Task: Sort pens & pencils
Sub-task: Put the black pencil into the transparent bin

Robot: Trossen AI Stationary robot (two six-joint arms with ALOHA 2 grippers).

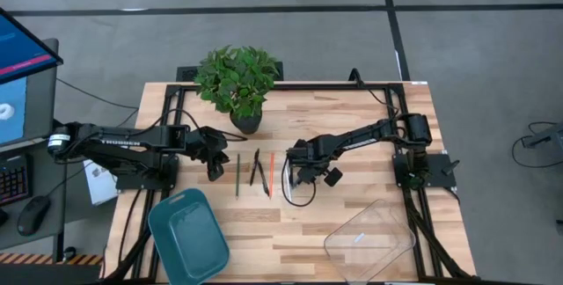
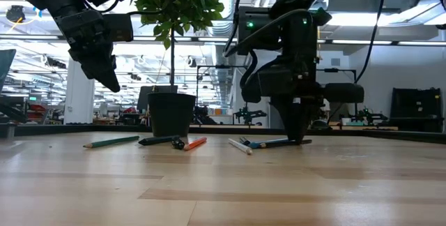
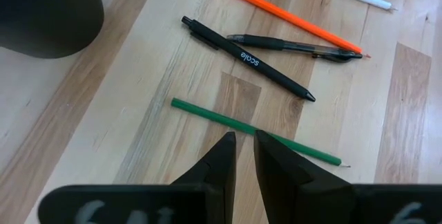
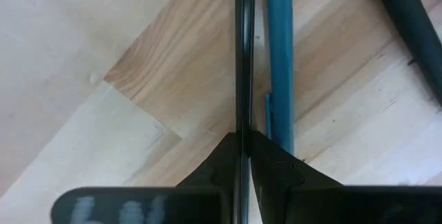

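Here, table (image 1: 352,223): it is carrying everything, with a teal bin (image 1: 187,237) and a clear bin (image 1: 369,239) waiting along the near edge, probably one for each sort
Plant (image 1: 237,81): it is standing at the far edge, clear of the work
Right gripper (image 4: 243,148): it is reaching down to the wood, its fingers pinching shut on a thin black pencil (image 4: 244,58) running straight between them, likely for lifting toward a bin; a blue pen (image 4: 280,65) is lying just beside it
Left gripper (image 3: 244,156): it is hovering above the green pencil (image 3: 255,132), fingers nearly together and holding nothing
Pens & pencils (image 1: 255,172): they are lying in a loose row mid-table, between the two grippers
Views: only the right wrist view is showing the pinch; the low view is showing the left gripper well off the wood
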